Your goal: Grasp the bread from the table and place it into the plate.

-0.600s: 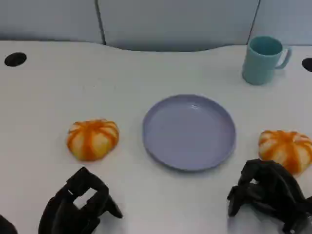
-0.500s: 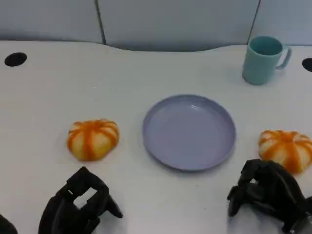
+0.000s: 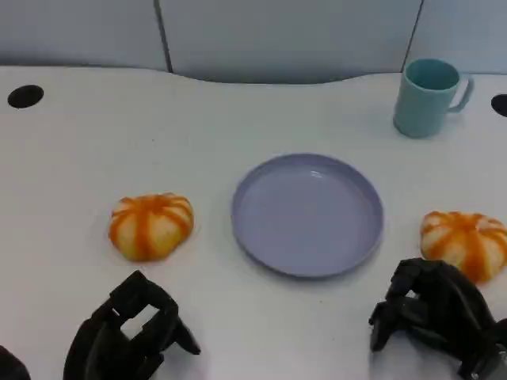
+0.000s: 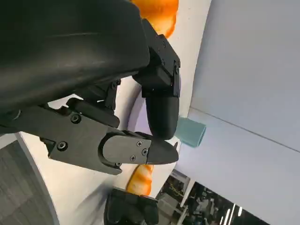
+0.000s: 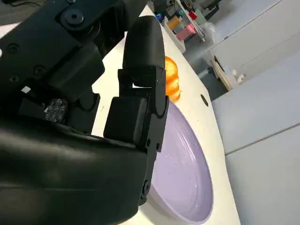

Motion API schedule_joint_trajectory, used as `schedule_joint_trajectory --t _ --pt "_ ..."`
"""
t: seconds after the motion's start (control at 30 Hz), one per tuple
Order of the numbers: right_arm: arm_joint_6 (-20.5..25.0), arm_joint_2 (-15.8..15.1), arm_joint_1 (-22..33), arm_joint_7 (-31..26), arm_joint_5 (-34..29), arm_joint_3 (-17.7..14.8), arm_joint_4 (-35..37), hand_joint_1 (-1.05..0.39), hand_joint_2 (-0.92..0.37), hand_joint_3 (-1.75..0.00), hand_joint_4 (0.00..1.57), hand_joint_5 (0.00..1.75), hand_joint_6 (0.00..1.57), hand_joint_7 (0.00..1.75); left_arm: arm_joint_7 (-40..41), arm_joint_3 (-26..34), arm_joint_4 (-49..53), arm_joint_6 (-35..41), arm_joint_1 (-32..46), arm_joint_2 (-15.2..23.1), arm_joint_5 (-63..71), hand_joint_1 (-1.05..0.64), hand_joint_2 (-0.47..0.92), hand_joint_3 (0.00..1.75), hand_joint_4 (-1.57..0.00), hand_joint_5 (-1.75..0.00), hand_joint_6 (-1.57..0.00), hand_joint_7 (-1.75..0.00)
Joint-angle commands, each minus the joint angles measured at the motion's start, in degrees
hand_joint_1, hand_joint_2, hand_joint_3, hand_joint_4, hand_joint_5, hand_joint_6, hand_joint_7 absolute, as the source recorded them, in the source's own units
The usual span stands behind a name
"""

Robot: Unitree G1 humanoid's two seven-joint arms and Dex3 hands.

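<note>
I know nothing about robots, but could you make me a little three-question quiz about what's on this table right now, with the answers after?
1. True or false: the round lavender plate already has bread on it.
2. How many orange-striped, pumpkin-shaped bread rolls lie on the white table?
3. Multiple choice: the light teal mug stands (A) on the plate, (B) far from the robot at its right, (C) between the two hands.

Key:
1. False: the plate is bare.
2. Two: the left roll lies beyond the left hand, and the right roll lies just beyond the right hand. Neither hand holds one.
3. B.
</note>
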Motion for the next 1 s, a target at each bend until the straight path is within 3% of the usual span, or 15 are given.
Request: schedule_joint_trajectory --t 0.03,0.43,0.7,0.8,0.9,1.0 --pt "0.9 -0.8 1.3 -0.9 -0.1 -0.3 -0.8 -1.05 -0.49 0.00 1.57 0.70 1.57 0.48 0.3 0.2 -0.5 -0.5 0.4 0.5 0.3 -0.55 0.92 0.27 -0.64 -1.75 -0.53 -1.50" --pt "0.4 -0.5 1.8 -0.8 -0.4 0.2 -1.4 -1.05 -0.49 0.00 1.57 0.69 1.57 0.47 0.7 0.4 -1.6 -0.9 1.1 0.5 0.5 -0.55 0.92 0.28 -0.63 -1.75 -0.51 -1.50" --pt "-1.3 0.8 1.8 -0.3 -0.4 0.5 -0.7 -1.05 -0.51 -0.01 1.57 0.69 1.57 0.46 5.5 0.0 -6.0 -12.0 0.3 2.6 11.6 -0.62 0.92 0.21 -0.53 -1.72 -0.57 -1.32" --pt "-1.1 0.6 1.8 -0.6 -0.8 0.7 -1.1 -1.05 -0.51 -0.01 1.57 0.69 1.57 0.46 10.3 -0.4 -8.7 -17.6 -0.7 4.8 21.2 -0.60 0.92 0.20 -0.49 -1.58 -0.55 -1.21" --pt "-1.2 0.6 1.6 -0.5 -0.8 0.7 -1.0 -1.05 -0.50 -0.01 1.57 0.68 1.57 0.46 11.8 -0.9 -12.0 -18.7 -2.9 7.3 24.5 -0.49 0.92 0.15 -0.49 -1.31 -0.59 -0.87" --pt "-1.7 0.5 1.7 -0.2 -1.1 0.8 -0.9 -1.05 -0.51 -0.01 1.57 0.68 1.57 0.45 13.1 -1.4 -14.4 -17.9 -4.3 9.6 27.5 -0.48 0.92 0.09 -0.56 -0.92 -0.71 -0.36"
